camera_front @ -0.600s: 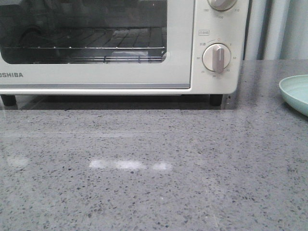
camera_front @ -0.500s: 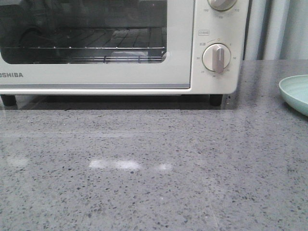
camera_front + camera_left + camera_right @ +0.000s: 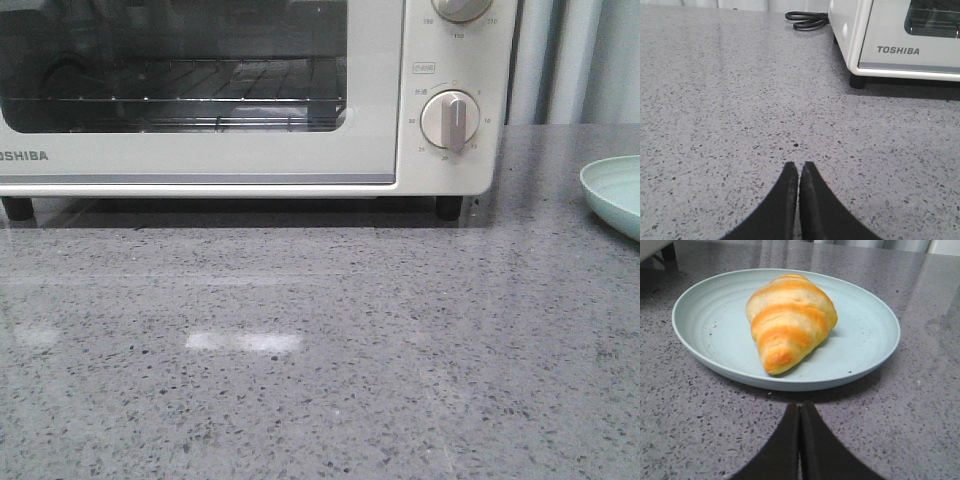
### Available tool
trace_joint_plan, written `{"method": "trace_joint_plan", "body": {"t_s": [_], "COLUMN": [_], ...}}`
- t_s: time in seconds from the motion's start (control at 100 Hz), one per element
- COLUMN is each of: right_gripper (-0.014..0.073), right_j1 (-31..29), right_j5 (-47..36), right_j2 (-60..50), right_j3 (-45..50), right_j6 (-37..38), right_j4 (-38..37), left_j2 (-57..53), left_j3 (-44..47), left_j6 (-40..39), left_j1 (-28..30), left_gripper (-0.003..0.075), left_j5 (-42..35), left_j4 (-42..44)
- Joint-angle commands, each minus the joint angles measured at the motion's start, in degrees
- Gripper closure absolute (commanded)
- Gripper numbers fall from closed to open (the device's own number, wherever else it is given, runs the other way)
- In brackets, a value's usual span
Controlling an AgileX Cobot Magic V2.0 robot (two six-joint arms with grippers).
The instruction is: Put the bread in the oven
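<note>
Start of task: the bread (image 3: 789, 322) lies on the plate (image 3: 700, 335), right of the closed oven (image 3: 300, 150). Both the left gripper (image 3: 799, 172) and right gripper (image 3: 800, 412) are closed, empty. Next, judged: open the door.

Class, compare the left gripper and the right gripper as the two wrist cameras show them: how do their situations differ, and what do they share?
The left gripper faces bare countertop, with the oven off to one side; the right gripper points at the pale green plate. The bread lies ahead of the right gripper; none is near the left. Both are shut, empty, with dark fingers pressed together, low over the grey speckled counter.
</note>
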Motion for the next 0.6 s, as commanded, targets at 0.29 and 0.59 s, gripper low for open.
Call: {"method": "trace_joint_plan", "body": {"t_s": [0.29, 0.59], "right_gripper": [0.0664, 0.0663], "right_j1": [-0.23, -0.23], "right_j5": [-1.84, -7.44], "right_j2": [-1.23, -1.23], "right_j3": [0.73, 0.63], "right_j6": [-0.61, -0.61], "right_j4": [0.66, 1.00], "left_j2": [-1.70, -1.70], "left_j3": [1.48, 1.48], "left_j6": [0.60, 0.94], "left_j1": [-0.05, -0.05], "left_gripper": [0.0741, 0.0741], "left_j5": [-3.72, -12.47], "left_j4": [7.30, 10.41]}}
